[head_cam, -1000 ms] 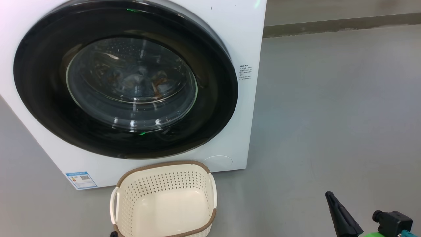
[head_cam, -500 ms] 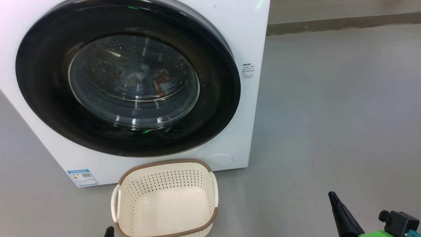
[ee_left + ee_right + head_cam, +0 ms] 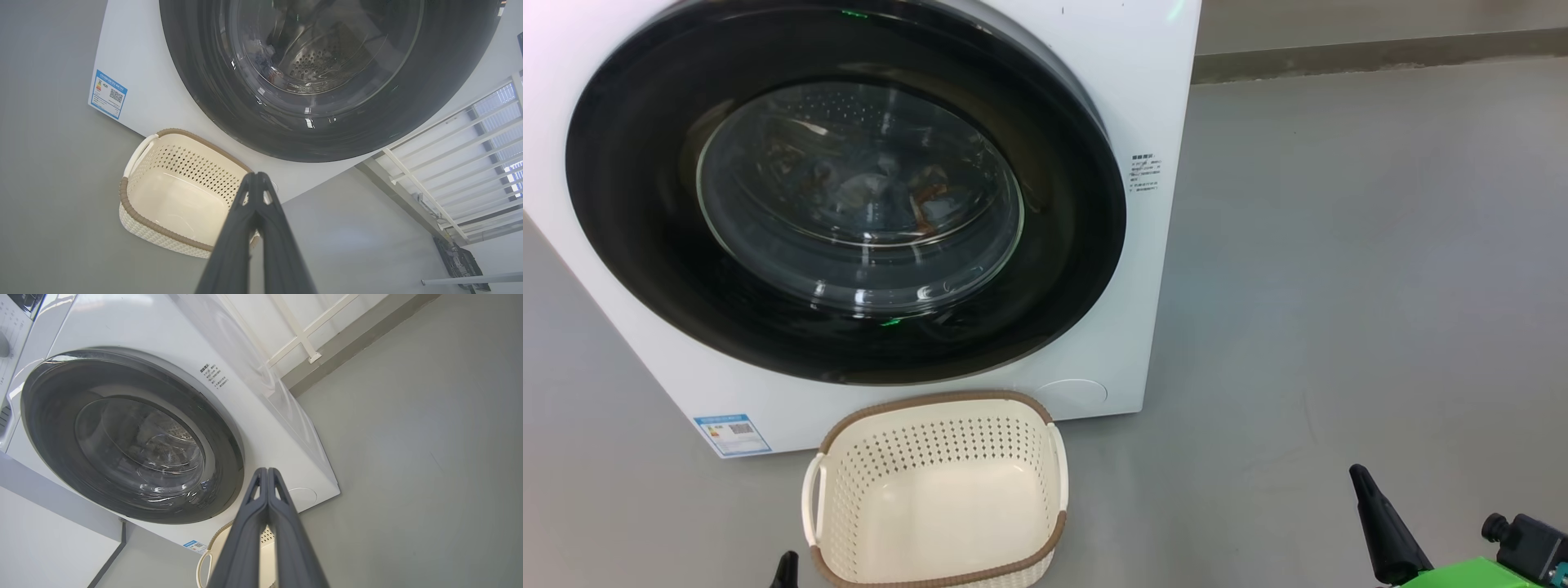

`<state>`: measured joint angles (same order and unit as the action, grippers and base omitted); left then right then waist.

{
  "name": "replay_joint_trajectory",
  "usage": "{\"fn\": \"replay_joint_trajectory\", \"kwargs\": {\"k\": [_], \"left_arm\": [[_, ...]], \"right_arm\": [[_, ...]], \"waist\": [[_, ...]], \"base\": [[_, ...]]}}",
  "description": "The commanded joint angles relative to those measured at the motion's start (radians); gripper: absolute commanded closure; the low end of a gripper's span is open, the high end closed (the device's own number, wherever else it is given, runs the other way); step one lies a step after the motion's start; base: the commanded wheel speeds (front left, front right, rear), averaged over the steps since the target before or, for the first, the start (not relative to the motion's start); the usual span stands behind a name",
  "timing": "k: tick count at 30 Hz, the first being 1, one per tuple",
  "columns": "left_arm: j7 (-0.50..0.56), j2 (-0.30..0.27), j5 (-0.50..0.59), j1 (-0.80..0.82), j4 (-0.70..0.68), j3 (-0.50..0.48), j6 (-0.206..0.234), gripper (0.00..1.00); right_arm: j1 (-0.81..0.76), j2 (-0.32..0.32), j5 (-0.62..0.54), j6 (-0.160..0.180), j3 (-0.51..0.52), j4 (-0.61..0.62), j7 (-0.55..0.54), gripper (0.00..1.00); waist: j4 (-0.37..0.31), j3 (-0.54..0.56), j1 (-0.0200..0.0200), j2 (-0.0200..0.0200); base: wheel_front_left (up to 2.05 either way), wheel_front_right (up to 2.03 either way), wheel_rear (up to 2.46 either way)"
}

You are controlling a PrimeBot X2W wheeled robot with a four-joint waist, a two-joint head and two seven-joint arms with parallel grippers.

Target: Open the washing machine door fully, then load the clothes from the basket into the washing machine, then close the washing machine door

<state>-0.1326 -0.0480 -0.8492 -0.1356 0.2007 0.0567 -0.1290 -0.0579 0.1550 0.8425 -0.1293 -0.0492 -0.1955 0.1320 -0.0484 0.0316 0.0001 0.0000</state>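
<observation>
The washing machine (image 3: 1147,73) is a white box, and its door (image 3: 629,212) lies shut flat against the front. Through the door's glass bowl I see the clothes (image 3: 915,200) in the drum, pale blue with orange-brown patches. The basket (image 3: 931,449) stands on the floor just before the machine, with nothing in it. At the basket's near left corner is my left gripper (image 3: 786,567), shut and holding nothing; its wrist view shows the pressed tips (image 3: 256,175) above the basket (image 3: 175,163). My right gripper (image 3: 1357,474) is low at the right, well clear of the basket, shut and holding nothing (image 3: 267,470).
Bare grey floor (image 3: 1339,286) stretches to the right of the machine, up to a wall skirting (image 3: 1380,57). A blue label (image 3: 731,433) sits low on the machine's front. A white railing (image 3: 449,139) stands beyond the machine. A white panel (image 3: 41,522) is beside the machine.
The whole head picture has drifted a little right and up, so the camera moved. My left fingertip has come up into the bottom edge. Door, basket and both shut grippers are otherwise as before.
</observation>
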Motion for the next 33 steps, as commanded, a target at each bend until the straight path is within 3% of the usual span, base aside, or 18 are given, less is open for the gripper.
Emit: {"fn": "replay_joint_trajectory", "kwargs": {"k": [1,33], "left_arm": [[0.006,-0.016,-0.033,0.054,-0.016,-0.023,-0.001,1.0],[0.097,-0.021,-0.359,0.134,0.009,-0.071,-0.001,1.0]], "right_arm": [[0.048,0.004,0.036,-0.001,0.005,0.019,-0.009,1.0],[0.098,-0.035,0.36,-0.001,0.062,-0.01,-0.102,1.0]], "waist": [[0.001,-0.001,-0.0001,0.0],[0.022,-0.015,-0.0001,0.0]], "base": [[0.0,0.0,0.0],[0.0,0.0,0.0]]}}
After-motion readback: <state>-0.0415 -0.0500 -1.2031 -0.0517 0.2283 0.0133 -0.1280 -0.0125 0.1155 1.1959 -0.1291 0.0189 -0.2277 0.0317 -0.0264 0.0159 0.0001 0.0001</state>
